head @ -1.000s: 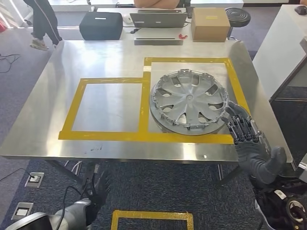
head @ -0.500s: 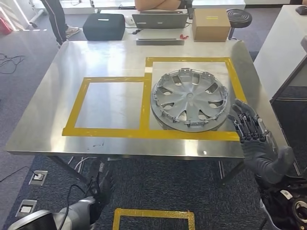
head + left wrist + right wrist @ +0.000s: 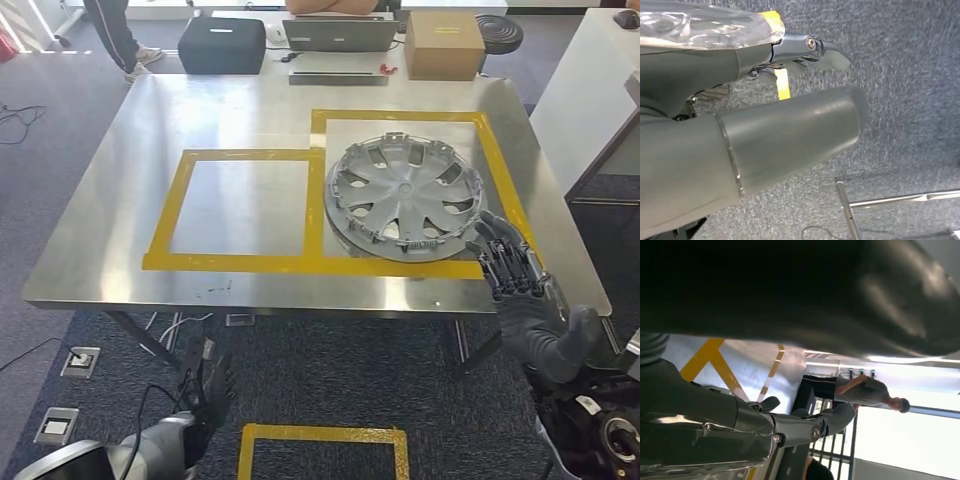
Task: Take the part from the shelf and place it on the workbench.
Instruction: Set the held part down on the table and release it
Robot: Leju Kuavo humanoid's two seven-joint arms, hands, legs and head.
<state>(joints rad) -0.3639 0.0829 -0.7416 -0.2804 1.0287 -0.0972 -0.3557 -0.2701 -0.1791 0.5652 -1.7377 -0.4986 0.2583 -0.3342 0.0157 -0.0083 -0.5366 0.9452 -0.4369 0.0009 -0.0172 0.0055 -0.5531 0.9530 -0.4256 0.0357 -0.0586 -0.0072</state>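
Silver plastic, the wheel cover (image 3: 404,197) lay flat on the steel bench (image 3: 98,240), inside the right-hand yellow tape square (image 3: 494,160). We found the right hand (image 3: 521,285) at the bench's near right edge, just beside the cover's rim and apart from it, fingers (image 3: 500,255) spread and holding nothing. We noted the left hand (image 3: 202,392) hanging low over the carpet, fingers loosely apart and empty. A cardboard box (image 3: 444,44) and laptop (image 3: 339,34) stood beyond the far edge
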